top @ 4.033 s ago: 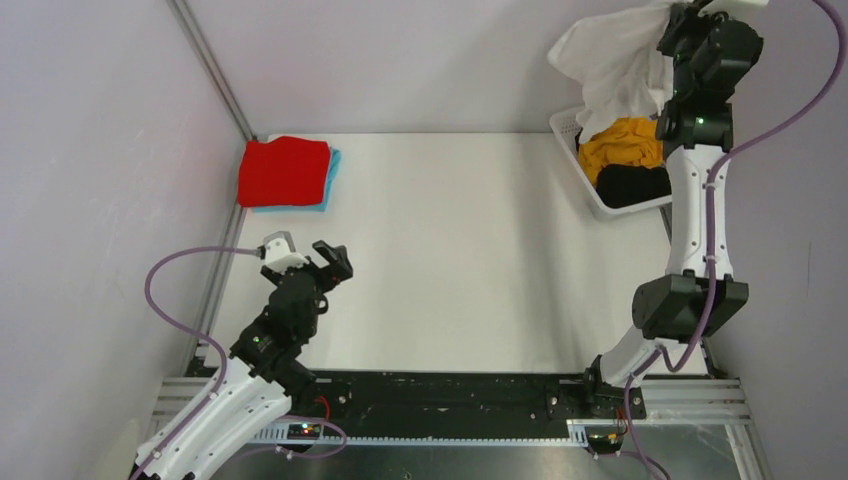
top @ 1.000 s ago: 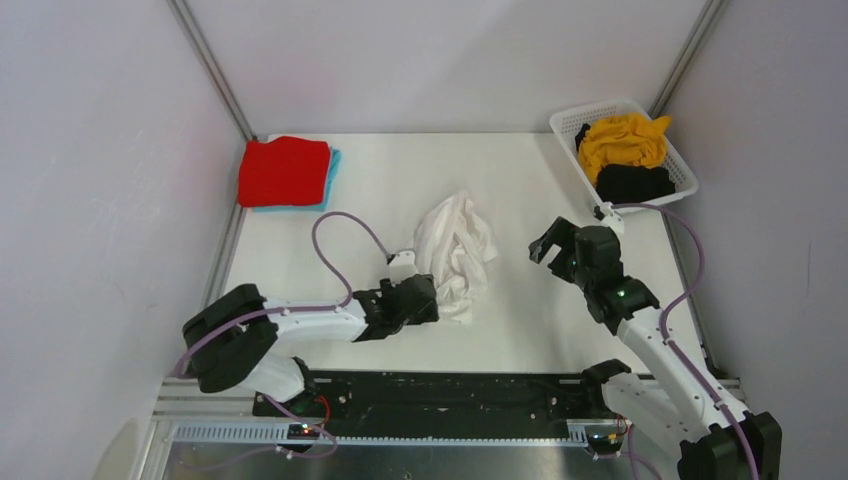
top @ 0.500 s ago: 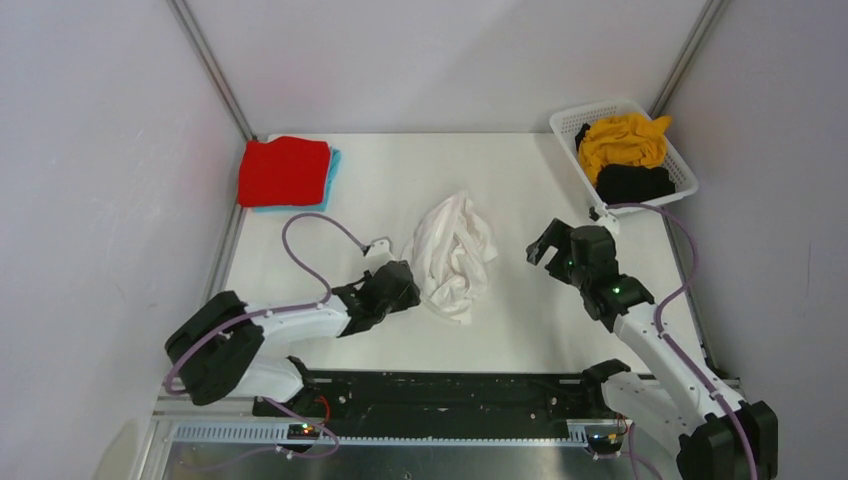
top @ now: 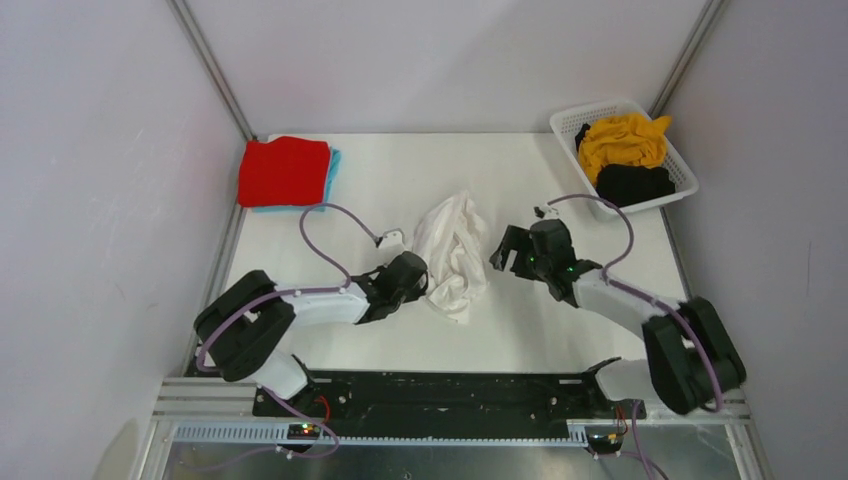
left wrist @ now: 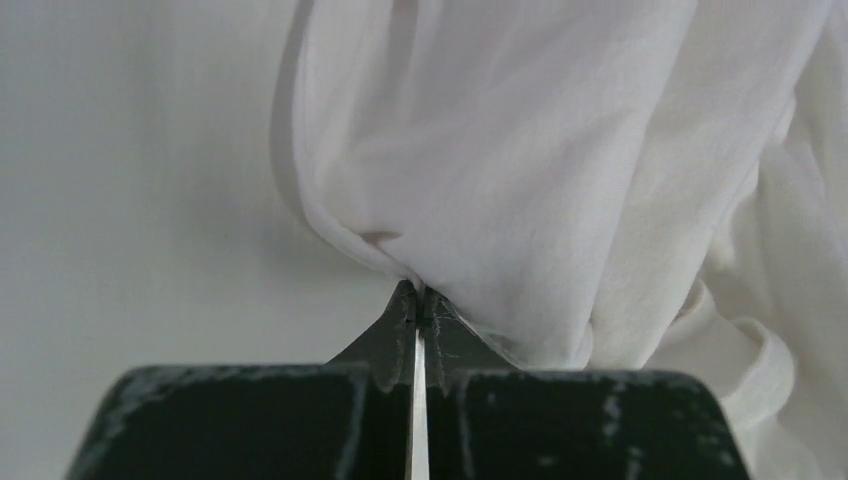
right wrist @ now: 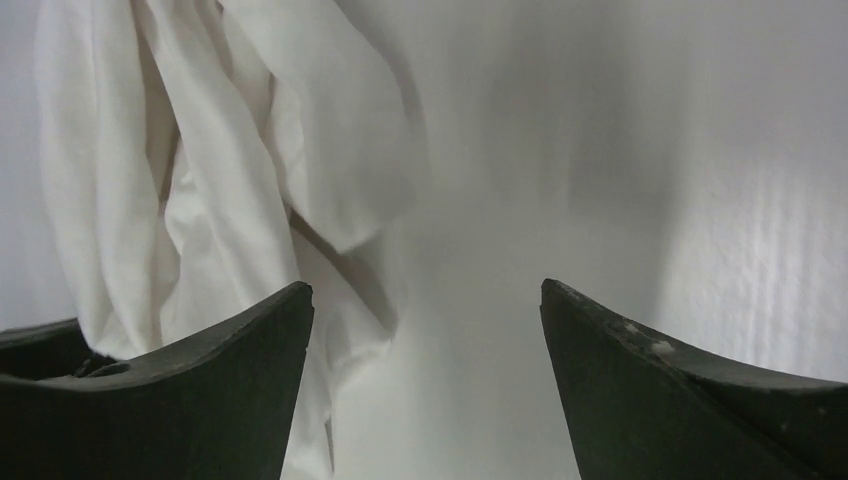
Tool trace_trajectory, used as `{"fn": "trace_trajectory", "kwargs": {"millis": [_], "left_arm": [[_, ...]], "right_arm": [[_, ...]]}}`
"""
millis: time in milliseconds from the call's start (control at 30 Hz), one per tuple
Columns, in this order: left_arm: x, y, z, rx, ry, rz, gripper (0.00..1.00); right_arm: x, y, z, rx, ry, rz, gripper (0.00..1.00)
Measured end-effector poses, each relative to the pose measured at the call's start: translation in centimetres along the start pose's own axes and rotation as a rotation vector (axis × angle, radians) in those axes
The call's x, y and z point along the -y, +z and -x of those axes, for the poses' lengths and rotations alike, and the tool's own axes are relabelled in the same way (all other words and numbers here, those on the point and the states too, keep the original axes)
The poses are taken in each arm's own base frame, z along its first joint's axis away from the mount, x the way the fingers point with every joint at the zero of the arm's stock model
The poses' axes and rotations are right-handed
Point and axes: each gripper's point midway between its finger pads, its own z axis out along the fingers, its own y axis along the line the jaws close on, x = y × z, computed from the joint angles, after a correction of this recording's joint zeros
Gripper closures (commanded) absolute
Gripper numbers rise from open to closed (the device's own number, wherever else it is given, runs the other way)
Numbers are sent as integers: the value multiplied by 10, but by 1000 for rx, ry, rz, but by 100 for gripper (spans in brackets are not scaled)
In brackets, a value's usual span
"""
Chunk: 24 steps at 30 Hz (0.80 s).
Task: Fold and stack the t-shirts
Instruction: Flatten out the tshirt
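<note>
A crumpled white t-shirt lies mid-table. My left gripper sits at its left edge, jaws pressed together with a fold of the white cloth pinched at the tips. My right gripper is low at the shirt's right side and open. In the right wrist view its fingers straddle bare table, with the white shirt just ahead and to the left. A folded red t-shirt lies on a folded light blue one at the back left.
A white slotted basket at the back right holds a mustard yellow t-shirt and a black one. Metal frame posts stand at both back corners, with walls close on the left and right.
My left gripper has shut on the white shirt's left edge. My right arm has swung left, bringing its open gripper close to the shirt's right side.
</note>
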Motion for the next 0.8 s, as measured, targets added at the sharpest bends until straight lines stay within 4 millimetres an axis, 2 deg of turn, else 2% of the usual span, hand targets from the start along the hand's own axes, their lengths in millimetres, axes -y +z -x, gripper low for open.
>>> {"fn": "trace_trajectory", "kwargs": {"millis": [133,167,233,267,333,467,533,600,667,800], "left_arm": [[-6,-2,5,26,3,15,100],[-6,-3,6,31,3,17,100],[-7,-2,8,40,6,24,100],[-8,-2,8,41,10,26,100],[-11,-2,9,48,16,38,100],[-26,-11,22,97,38,104,100],[-34,-25,42,166,44,141,100],[-39,-47,71,265,36,161,100],[-38,-77,107,381,6,150,100],[-36,-169,187,640,-118,58,100]], "right_arm": [[-12,36,0,-34,-24,44,22],[-15,44,0,-39,-25,52,28],[-22,60,0,-52,-28,73,57],[-25,66,0,-55,-31,86,85],[-32,75,-3,-67,-24,110,100],[-39,71,3,-54,-44,121,100],[-40,57,18,-15,-66,105,100],[-42,31,45,64,-100,89,100],[-49,-4,79,171,-132,89,100],[-74,-109,152,430,-181,156,100]]}}
